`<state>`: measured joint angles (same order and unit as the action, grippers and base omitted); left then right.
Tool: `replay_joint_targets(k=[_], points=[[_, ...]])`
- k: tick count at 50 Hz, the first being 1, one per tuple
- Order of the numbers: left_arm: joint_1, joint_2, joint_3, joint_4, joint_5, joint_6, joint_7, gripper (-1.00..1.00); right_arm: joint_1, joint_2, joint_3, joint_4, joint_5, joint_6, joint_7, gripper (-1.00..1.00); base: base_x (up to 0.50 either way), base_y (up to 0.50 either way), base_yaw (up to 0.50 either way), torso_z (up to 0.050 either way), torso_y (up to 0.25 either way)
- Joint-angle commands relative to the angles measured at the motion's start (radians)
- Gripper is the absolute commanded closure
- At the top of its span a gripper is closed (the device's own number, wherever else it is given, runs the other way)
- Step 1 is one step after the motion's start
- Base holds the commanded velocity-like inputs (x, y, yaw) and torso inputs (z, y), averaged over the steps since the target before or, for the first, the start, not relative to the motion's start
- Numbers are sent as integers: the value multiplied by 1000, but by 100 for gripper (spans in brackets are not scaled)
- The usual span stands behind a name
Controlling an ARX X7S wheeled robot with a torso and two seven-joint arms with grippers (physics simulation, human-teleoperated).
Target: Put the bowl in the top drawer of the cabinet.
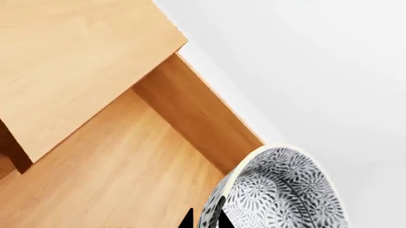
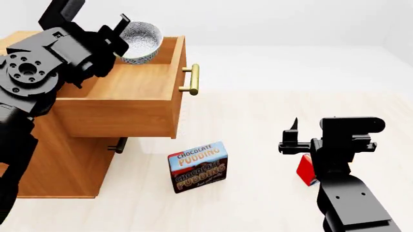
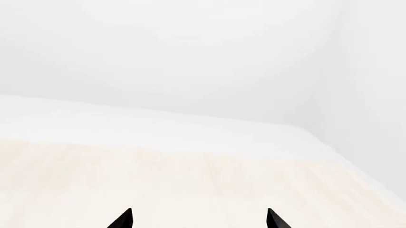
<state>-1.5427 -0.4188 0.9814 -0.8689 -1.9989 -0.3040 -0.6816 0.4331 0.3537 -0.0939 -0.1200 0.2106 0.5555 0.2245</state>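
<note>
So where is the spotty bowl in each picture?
Head view: the bowl is near the top, left of middle, held by the left gripper over the open top drawer.
Left wrist view: it fills the lower right corner, spotty outside showing.
Right wrist view: not there, only pale floor and wall.
Shared landmark: the drawer's wooden side wall shows in the head and left wrist views.

Red box (image 2: 306, 170) half hidden behind right arm
</note>
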Motion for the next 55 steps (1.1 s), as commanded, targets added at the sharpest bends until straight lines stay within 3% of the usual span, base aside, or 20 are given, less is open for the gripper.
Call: replay_joint_targets(k=[1, 15, 36, 55], points=[[-3, 30, -55, -81, -41, 35, -6, 100, -20, 15, 15, -7, -1, 5, 13, -100, 0, 0, 0, 0, 0], [10, 73, -60, -137, -52, 32, 30, 100, -47, 24, 43, -44, 13, 15, 28, -100, 0, 0, 0, 0, 1], [-36, 184, 9, -423, 9, 34, 99, 100, -69, 28, 54, -11, 24, -16, 21, -100, 0, 0, 0, 0, 0], [-13, 172, 30, -363, 35, 65, 23, 100, -84, 45, 42, -35, 27, 9, 16, -100, 0, 0, 0, 0, 1]])
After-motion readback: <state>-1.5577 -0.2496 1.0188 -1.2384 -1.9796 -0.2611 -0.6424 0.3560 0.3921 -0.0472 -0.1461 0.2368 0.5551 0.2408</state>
